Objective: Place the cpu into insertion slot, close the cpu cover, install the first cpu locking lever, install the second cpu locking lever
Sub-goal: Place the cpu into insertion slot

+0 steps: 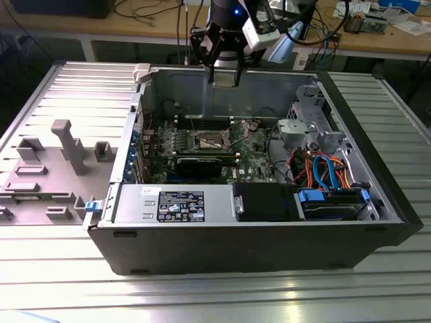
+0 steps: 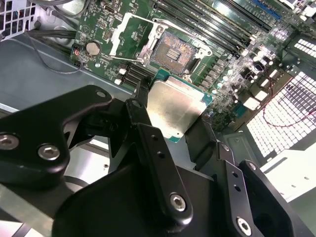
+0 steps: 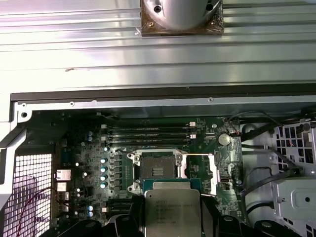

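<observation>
Clamping the cpu [image 2: 175, 106] between its black fingers [image 2: 145, 128], the gripper [image 2: 171, 114] has it by two opposite edges, silvery top toward the wrist cameras. The cpu is held in the air, apart from the board. In both wrist views it lies just beside the insertion slot [image 2: 173, 49], neither over it nor touching it. The slot is bare, with the dark pin field exposed inside its silver rim. The cpu cover [image 2: 129, 34] is swung open on its hinge to one side of the slot, and green board shows through its window.

Surface: the green motherboard [image 3: 89, 163] forms the floor of an open black computer case [image 1: 256, 245], which lies on its side on a ribbed metal table [image 1: 202, 296]. Long memory slots [image 3: 148, 132] run along the side of the slot away from the cpu. In the exterior view a grey power supply [image 1: 178, 205] lines the near wall. Blue and orange cables [image 1: 330, 171] sit toward the exterior view's right, and a grey moulded fixture tray [image 1: 67, 195] lies at the exterior view's left. Wooden benches [image 1: 135, 27] strewn with cables stand behind.

Arm pose: in the exterior view the gripper hangs pointing down over the case's far wall, well above the board, with the cpu at its tip.
</observation>
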`<state>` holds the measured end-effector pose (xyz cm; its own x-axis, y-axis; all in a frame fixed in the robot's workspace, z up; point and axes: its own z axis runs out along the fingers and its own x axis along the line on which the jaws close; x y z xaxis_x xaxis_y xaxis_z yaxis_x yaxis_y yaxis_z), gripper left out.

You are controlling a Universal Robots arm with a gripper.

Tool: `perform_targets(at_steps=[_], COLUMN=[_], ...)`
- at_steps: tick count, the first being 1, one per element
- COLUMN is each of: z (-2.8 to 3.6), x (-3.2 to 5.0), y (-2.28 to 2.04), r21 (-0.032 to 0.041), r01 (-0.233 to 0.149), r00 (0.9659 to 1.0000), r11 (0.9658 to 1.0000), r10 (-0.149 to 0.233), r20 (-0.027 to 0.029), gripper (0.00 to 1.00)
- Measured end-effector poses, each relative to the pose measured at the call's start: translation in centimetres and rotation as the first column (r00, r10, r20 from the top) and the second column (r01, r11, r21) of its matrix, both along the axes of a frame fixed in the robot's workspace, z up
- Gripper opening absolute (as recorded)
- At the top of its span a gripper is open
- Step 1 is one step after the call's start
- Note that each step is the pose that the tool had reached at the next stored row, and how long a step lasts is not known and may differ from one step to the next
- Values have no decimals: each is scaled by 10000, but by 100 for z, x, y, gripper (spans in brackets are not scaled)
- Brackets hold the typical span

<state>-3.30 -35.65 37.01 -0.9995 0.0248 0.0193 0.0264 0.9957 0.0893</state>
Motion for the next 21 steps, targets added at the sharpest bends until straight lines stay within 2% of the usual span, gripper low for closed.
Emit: perform_targets(at_steps=[1, 5, 21], z=[-19, -30, -52], x=[-2, -5, -19], y=[0, 0, 0], r21=[0, 0, 0], r01=[0, 0, 0], r00=[10000, 10000, 10000], r11=[10000, 10000, 10000], r10=[0, 0, 0], r20=[0, 0, 0], gripper=[55, 55, 55])
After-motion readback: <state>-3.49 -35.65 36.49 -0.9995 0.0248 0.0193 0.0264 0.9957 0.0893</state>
